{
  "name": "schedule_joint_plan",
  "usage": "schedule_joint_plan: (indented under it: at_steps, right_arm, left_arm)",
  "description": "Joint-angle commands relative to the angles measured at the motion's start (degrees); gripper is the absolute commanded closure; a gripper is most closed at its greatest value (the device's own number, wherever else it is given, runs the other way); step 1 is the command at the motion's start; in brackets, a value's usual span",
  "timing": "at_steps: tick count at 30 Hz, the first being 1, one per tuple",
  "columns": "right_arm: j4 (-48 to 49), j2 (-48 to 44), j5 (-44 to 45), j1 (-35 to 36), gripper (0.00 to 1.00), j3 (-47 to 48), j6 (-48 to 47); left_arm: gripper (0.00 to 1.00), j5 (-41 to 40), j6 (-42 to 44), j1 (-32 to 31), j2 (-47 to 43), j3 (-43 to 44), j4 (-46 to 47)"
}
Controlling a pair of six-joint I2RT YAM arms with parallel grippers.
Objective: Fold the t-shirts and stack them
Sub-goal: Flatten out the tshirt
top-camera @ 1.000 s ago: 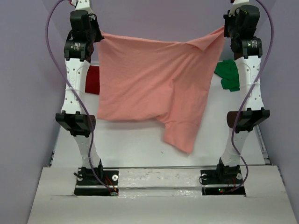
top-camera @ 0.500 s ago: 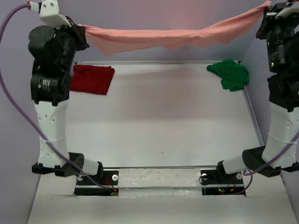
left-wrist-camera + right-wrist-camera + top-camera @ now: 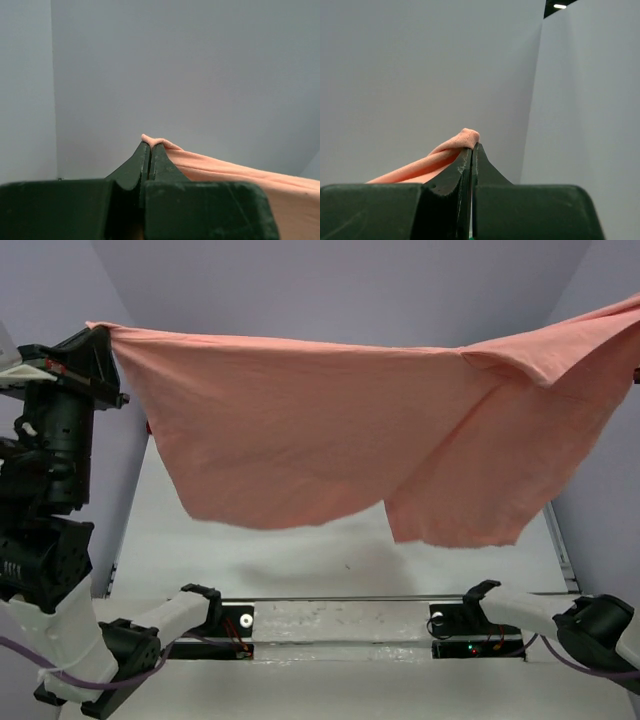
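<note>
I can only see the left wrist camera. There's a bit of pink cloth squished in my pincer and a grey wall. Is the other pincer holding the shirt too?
Observer: Yes. The right pincer is shut on another edge of the salmon-pink t-shirt.
Operator: Is the shirt lying on the table?
Observer: No. From above it hangs spread between the left pincer and the right one, and looks lifted clear of the table.
Operator: Is it nice and flat?
Observer: Not quite. On the right side a flap overlaps the rest and hangs lowest.

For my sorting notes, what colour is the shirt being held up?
Salmon-pink t-shirt, clearest in the top external view.
</note>
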Motion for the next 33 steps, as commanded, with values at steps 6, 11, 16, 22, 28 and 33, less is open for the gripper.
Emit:
schedule_joint_plan:
  at_steps: [6,11,16,22,28,33]
  right_arm:
    - [13.31,13.07,12.05,5.92,1.00,-2.14,-17.99]
    - [11.66,22.99,7.42,0.67,1.00,4.10,-14.67]
    - [2.68,34.78,-6.38,-14.98,1.00,13.59,-0.61]
    - [1.19,36.92,-10.54,-19.83,1.00,12.56,2.83]
    - [2.15,29.21,-10.89,-19.83,1.00,5.71,3.01]
    - [2.68,20.67,-10.90,-18.87,1.00,-0.89,4.06]
  left_arm:
    - [1.00,-6.73,2.18,-0.51,18.34,5.42,-2.08]
    - [1.00,2.30,-0.98,7.21,27.91,12.43,-2.70]
    - [1.00,12.93,-3.35,13.54,42.76,27.46,-4.29]
    - [1.00,16.56,-4.32,16.89,47.18,30.39,-4.29]
    - [1.00,17.88,-4.68,17.24,42.27,26.80,-3.58]
    - [1.00,16.83,-4.68,16.02,29.89,14.86,-0.69]
